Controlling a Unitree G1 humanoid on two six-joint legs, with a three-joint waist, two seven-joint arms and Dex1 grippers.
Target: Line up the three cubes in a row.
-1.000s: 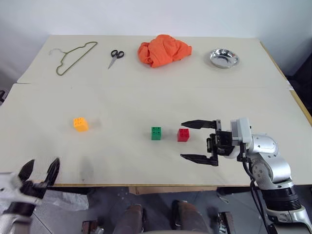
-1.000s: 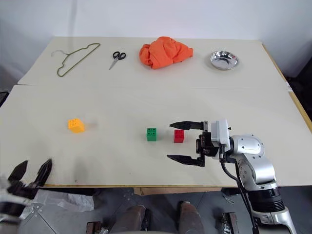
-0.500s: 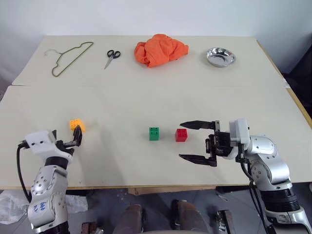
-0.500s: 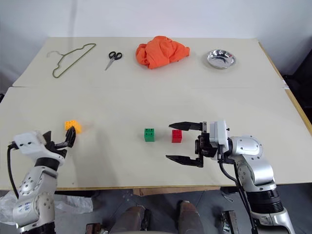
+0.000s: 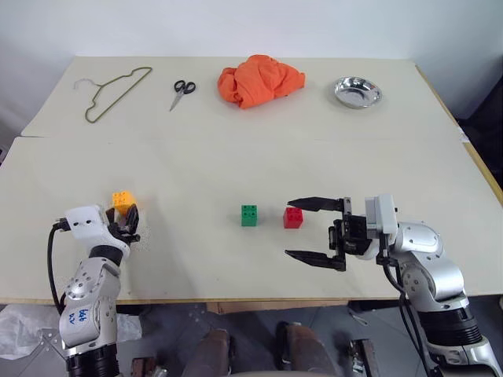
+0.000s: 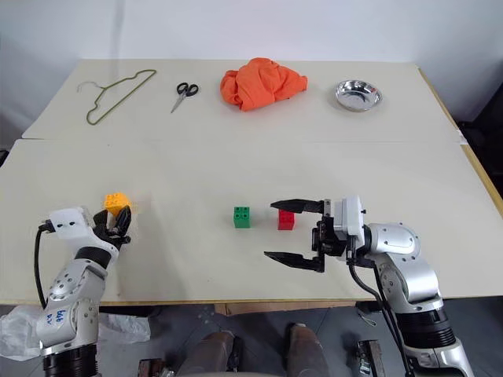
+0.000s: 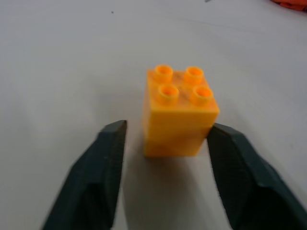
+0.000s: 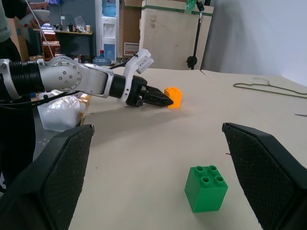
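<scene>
Orange-yellow plastic up front: the yellow-orange cube (image 5: 122,199) sits right at the tips of the left gripper (image 5: 132,218), which reaches in over the near edge of the table (image 5: 236,149). The left wrist view gets in close: four studs on top, and the two fingers (image 7: 103,163) narrowly parted and flanking the cube's near face. There is a sliver of table between one finger and the cube, while the other is at the cube's corner; whether it is touching I cannot tell. Over to the right gripper (image 5: 288,228): jaws spread wide and pointing across toward the left arm. The red cube (image 5: 293,217) is just by the tip of its far finger, and the green cube (image 5: 250,215) is just beyond that, ahead of the open mouth. The right wrist view looks out between those wide fingers past the green cube to the left arm at the yellow-orange one, with cardboard boxes and a water dispenser in the room behind. A broad stretch of bare table lies between the left gripper and the green cube, and more beyond both grippers. Count: three cubes, one of each colour. Well beyond both grippers, along the far edge, are one wire hanger (image 5: 114,90), one pair of scissors (image 5: 183,90), one orange cloth (image 5: 261,80) and one steel bowl (image 5: 357,92).
</scene>
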